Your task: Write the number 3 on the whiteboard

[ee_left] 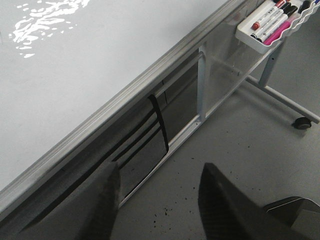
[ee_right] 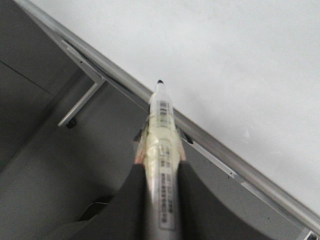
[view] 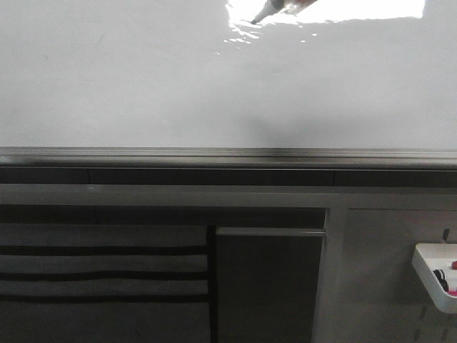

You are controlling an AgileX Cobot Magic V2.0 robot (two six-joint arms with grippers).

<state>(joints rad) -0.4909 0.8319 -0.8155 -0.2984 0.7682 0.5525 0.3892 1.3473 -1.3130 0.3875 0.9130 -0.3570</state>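
In the front view we see the whiteboard (view: 143,78) filling the upper half of the frame, its grey edge strip (view: 228,154) running left to right below it; no number 3 is drawn on the visible surface. At the top, right of centre, inside the bright glare, the marker (view: 275,8) enters tip-first, pointing down and to the left, with its tip at or just off the board; we cannot tell contact. A white tray (view: 433,275) hangs at the lower right, well apart from the tip. In the left wrist view, the left gripper (ee_left: 157,192) is released, its two dark fingers spread with nothing between them, hanging below the board's edge strip over the floor; the tray of spare markers (ee_left: 272,22) sits far along the frame. In the right wrist view, the right gripper (ee_right: 159,175) is clenched on the marker, whose long axis runs straight out from the fingers toward the board, the black tip (ee_right: 160,81) seen over the edge strip. We judge that the right arm alone does the writing, and that the next stroke depends on pressing the tip squarely onto the board. Nothing visible stands between tip and surface.
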